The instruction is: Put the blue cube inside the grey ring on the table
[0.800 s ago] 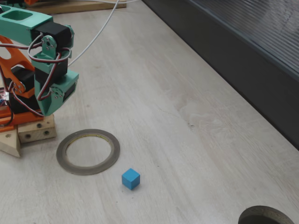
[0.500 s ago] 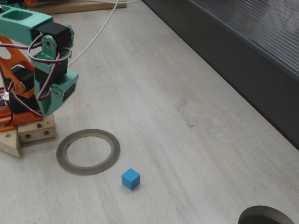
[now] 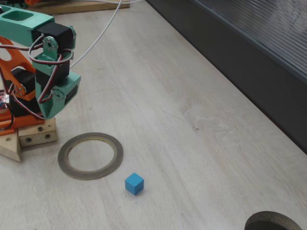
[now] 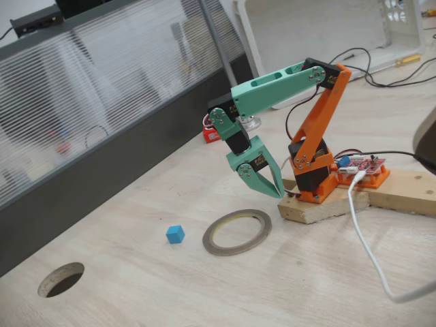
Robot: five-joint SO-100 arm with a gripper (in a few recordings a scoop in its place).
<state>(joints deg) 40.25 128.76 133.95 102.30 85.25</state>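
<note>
The blue cube (image 3: 134, 183) rests on the pale wood table (image 3: 192, 143), just outside the grey ring (image 3: 115, 156) toward the near edge in a fixed view. From the other side, the cube (image 4: 175, 234) lies left of the ring (image 4: 212, 242), about one cube-width from it. My teal gripper (image 4: 279, 194) points down, well above the table beside the ring's far rim and next to the arm's wooden base. Its fingers meet at the tips with nothing between them. In a fixed view the gripper (image 3: 52, 111) hangs behind the ring's far-left rim.
A dark round hole with a thick rim (image 3: 273, 221) is cut into the table at the near right, also seen as the hole (image 4: 61, 279). A dark wall panel (image 3: 249, 52) runs along one side. A white cable (image 4: 368, 252) trails from the wooden base (image 4: 327, 204).
</note>
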